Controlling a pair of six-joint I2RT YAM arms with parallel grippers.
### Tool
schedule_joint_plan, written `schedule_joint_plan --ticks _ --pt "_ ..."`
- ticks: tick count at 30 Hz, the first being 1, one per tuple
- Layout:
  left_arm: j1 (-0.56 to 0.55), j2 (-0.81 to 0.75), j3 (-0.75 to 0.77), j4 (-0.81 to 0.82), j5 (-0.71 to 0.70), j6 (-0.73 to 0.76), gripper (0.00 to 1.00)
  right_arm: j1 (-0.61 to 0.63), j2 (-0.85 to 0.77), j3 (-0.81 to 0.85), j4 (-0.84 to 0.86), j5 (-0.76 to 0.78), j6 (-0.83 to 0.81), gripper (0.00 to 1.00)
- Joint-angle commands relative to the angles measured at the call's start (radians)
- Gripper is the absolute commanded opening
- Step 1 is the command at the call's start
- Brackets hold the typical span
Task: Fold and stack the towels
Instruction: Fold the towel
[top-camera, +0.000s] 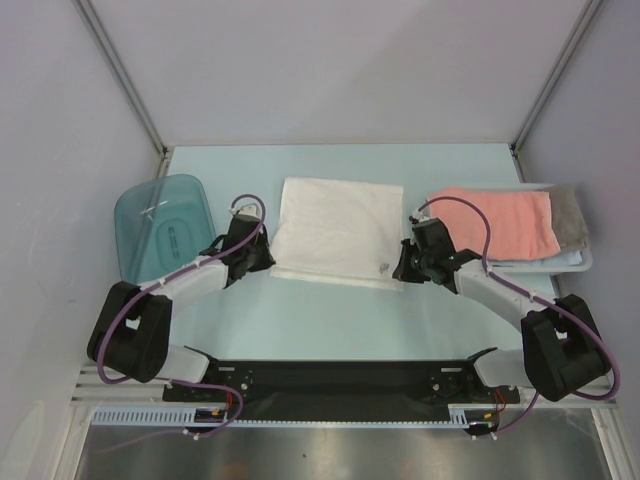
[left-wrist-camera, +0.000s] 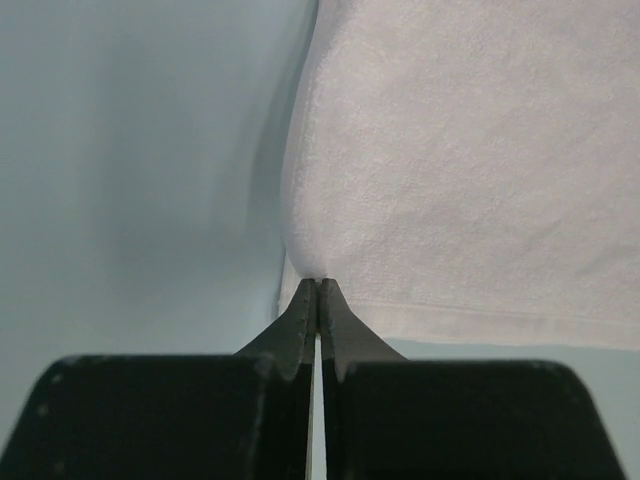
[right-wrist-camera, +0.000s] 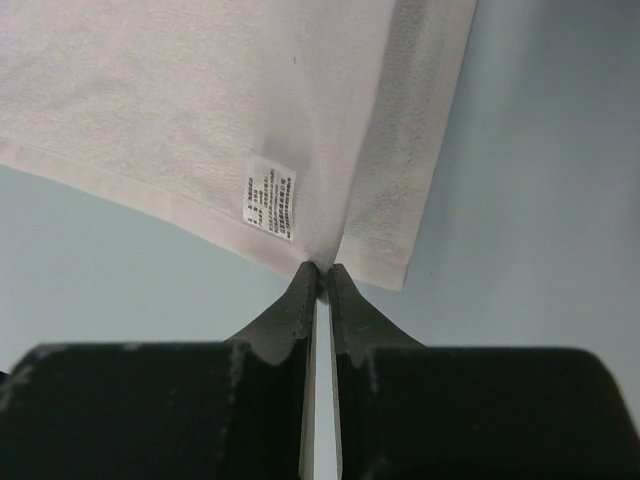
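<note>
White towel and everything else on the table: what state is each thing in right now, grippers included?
white towel: folded over, lying on the table, both near corners pinched.
left gripper: shut on the white towel's near left corner.
right gripper: shut on its near right corner, beside the label.
pink towel: folded, top of the stack at right.
grey towel: folded, under the pink one.
blue tub: at left, untouched.

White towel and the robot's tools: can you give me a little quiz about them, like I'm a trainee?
1. True or false: the left tool is wide open.
2. Right of the white towel, which one lies on top? A green towel, B salmon-pink towel, C black towel.
3. Fill in: the white towel's printed label is beside the ___ tool.
Key: 1 false; 2 B; 3 right tool.
</note>
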Motion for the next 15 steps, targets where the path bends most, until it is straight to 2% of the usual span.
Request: schedule_joint_plan --ticks 1,15 --pt "-0.012 0.0 -0.025 0.037 -0.008 -0.014 0.0 0.013 0.005 -0.017 0.015 0.024 0.014 0.0" --pt "-0.021 0.02 -0.074 0.066 0.009 -0.02 0.02 0.039 0.008 -0.087 0.043 0.024 0.024 0.0"
